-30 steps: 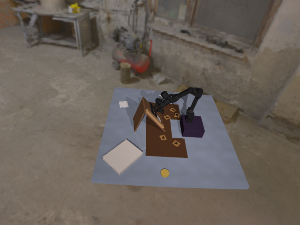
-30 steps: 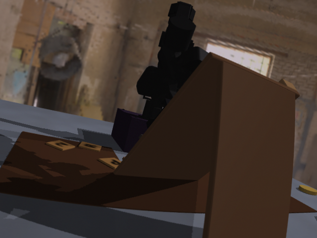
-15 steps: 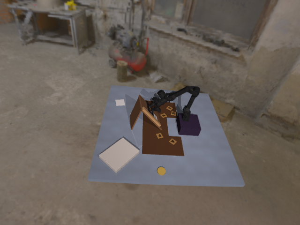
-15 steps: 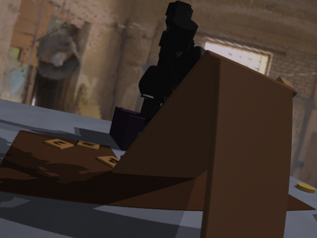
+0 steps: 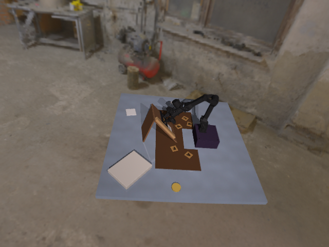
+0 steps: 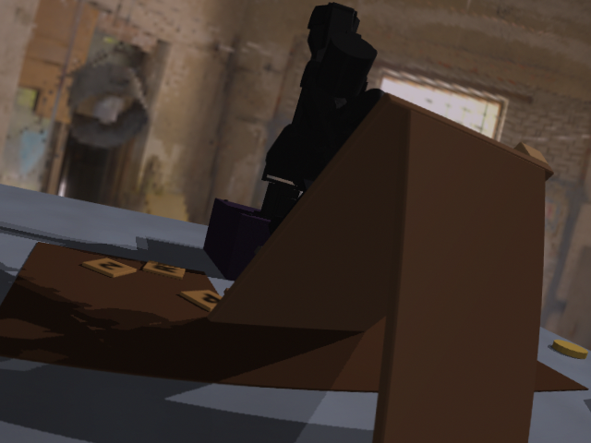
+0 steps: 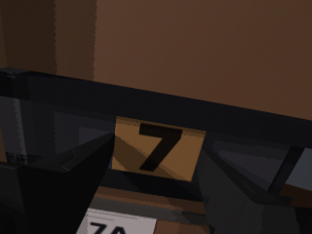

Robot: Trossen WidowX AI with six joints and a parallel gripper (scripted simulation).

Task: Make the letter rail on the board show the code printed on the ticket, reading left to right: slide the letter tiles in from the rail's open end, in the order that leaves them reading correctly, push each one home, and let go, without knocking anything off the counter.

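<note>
One black robot claw (image 7: 158,161) is seen, and it is pinching one flat tan square tile marked 7 (image 7: 158,151) — a dark finger (image 7: 73,180) is pressed on each side of it. In the wrist view the tile is held right in front of the slanted brown wooden board (image 7: 205,49), with a dark bar crossing just above it. Whether the tile is already inside the pale wooden letter rail (image 5: 166,128) cannot be told.

Five more tan letter tiles are counted lying flat on the dark brown mat (image 5: 169,159): three near the arm (image 5: 185,118) (image 5: 189,123) (image 5: 178,126) and two lower down (image 5: 174,148) (image 5: 188,154). Their letters are too small to read.

One white paper ticket (image 7: 119,225) is seen under the claw, showing "7A" at the picture's edge.

On the grey counter (image 5: 225,180) are also found one dark purple block (image 5: 206,137) under the arm, one flat cream slab (image 5: 129,169), one small white square (image 5: 130,112) and one yellow round disc (image 5: 176,187) — all well apart.
</note>
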